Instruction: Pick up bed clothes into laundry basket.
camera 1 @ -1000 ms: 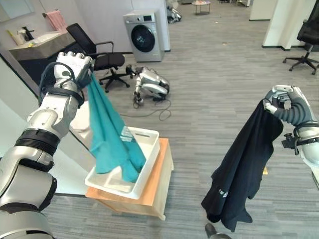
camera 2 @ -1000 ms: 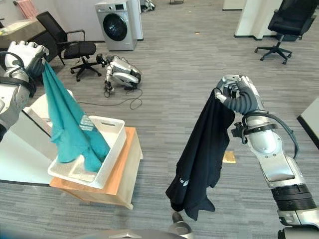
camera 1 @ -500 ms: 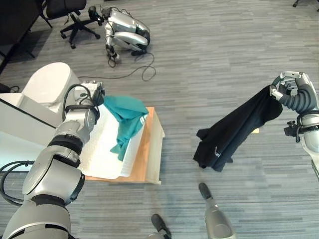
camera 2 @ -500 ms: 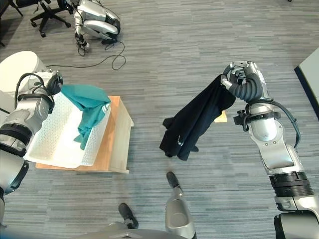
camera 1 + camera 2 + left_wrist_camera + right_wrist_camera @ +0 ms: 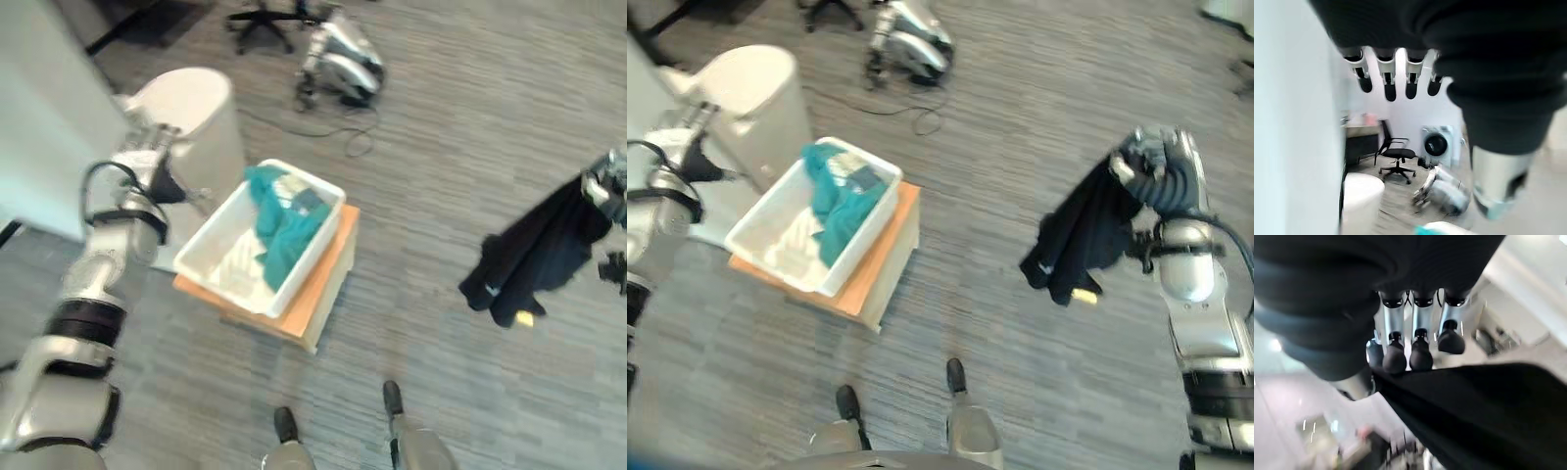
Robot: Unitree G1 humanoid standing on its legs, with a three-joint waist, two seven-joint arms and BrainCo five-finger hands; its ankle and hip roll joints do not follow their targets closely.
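Grey plank floor (image 5: pixel 980 284). Black garment (image 5: pixel 1080 235) hangs limp and light from right hand (image 5: pixel 1156 174), fingers curled over a bunched edge; well apart from white laundry basket (image 5: pixel 220 257) holding teal garment (image 5: pixel 284 230). Soft, droops; likely best gripped bunched. Left hand (image 5: pixel 1396 78) open, empty.

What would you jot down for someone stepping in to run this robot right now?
Left hand: open, holding nothing, raised beside the white plastic laundry basket.
Right hand: shut on the black garment, which hangs in the air well to the right of the basket.
Done: the teal garment lies inside the basket, which sits on a low wooden stand.
Left: carry the black garment over the basket and release it there.
Nearby: a white toilet behind the basket, and a silver four-legged robot lying on the floor.
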